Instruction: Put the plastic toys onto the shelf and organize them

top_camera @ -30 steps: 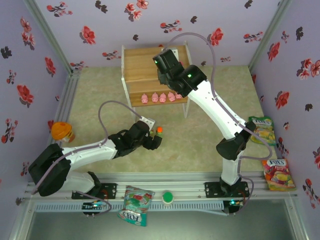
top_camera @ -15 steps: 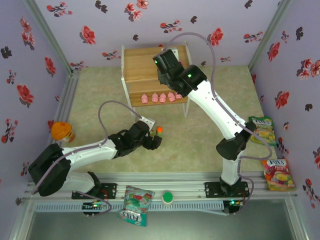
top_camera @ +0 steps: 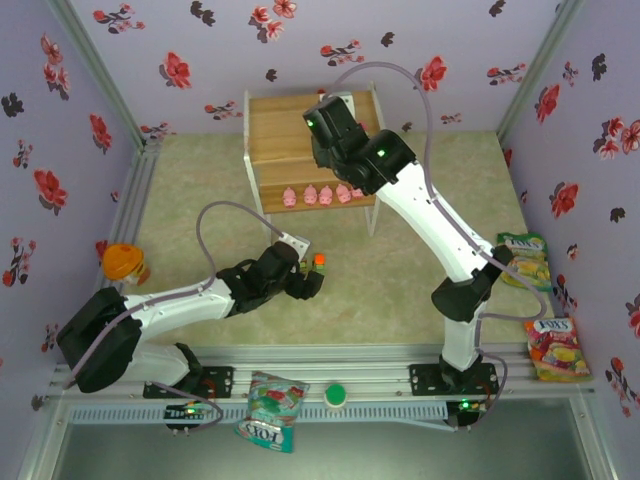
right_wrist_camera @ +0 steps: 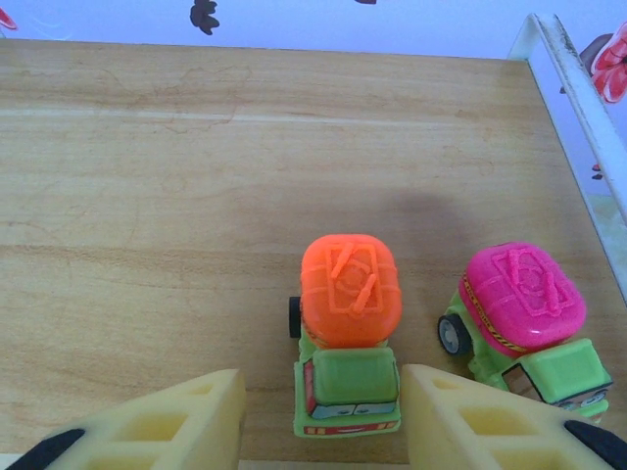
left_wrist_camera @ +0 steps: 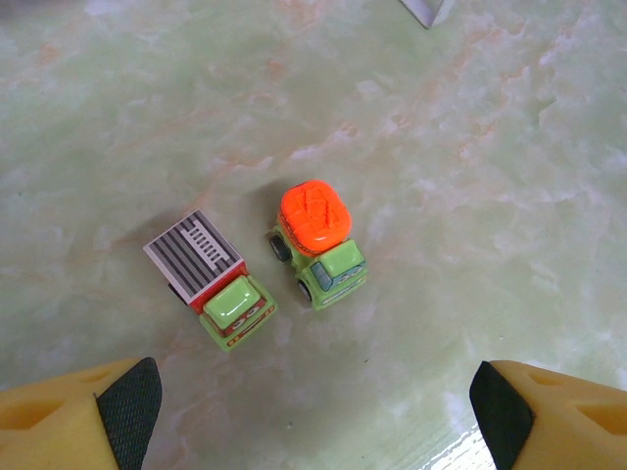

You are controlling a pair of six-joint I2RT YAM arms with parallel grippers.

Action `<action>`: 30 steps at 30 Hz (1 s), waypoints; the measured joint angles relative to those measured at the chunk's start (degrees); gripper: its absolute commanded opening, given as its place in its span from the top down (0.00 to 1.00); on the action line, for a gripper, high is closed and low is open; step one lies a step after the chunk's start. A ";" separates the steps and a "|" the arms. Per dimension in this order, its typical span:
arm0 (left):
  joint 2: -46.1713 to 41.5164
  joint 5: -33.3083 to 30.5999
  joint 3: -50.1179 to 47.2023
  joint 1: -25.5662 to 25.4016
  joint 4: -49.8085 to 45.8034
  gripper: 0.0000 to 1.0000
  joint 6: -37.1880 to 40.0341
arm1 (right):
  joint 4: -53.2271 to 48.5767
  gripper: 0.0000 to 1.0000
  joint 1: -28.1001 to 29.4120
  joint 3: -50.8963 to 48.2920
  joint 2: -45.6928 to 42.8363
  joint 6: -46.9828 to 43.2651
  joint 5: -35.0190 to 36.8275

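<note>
The shelf (top_camera: 275,130) already holds five pigs (top_camera: 322,195) below. On top, the orange-topped car (right_wrist_camera: 348,323) sits inside the released right pincer (right_wrist_camera: 323,392), with the pink-topped car (right_wrist_camera: 524,318) at its 3 o'clock. The striped car (left_wrist_camera: 211,279) and the mixer car (left_wrist_camera: 318,245) wait on the table (left_wrist_camera: 490,147) under the wide-spread left pincer (left_wrist_camera: 313,401).

White-and-black arms (top_camera: 430,220), lilac cables (top_camera: 205,235), yellow foam fingers (right_wrist_camera: 167,426)

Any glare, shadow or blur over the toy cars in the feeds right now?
Left wrist view: striped car and orange car sharp, glare patch on the table at lower right. Right wrist view: second orange car and pink car crisp, faint shadow on the shelf behind them. Top view: even light, pigs tiny but distinct.
</note>
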 measured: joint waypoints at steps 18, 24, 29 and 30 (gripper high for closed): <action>-0.79 -4.98 0.00 -0.11 -0.92 0.13 -0.02 | -0.83 0.54 4.94 -3.04 -7.50 0.02 4.31; -1.42 -5.99 -0.02 0.22 -1.49 0.14 -0.04 | -0.79 0.54 6.75 -9.49 -11.19 0.44 5.01; -2.47 -6.78 -0.68 0.79 -1.64 0.13 -0.26 | -0.35 0.54 7.72 -15.98 -13.73 1.62 5.01; -2.56 -6.95 -0.76 0.98 -1.68 0.13 -0.31 | -0.22 0.54 7.89 -17.18 -14.21 1.99 5.01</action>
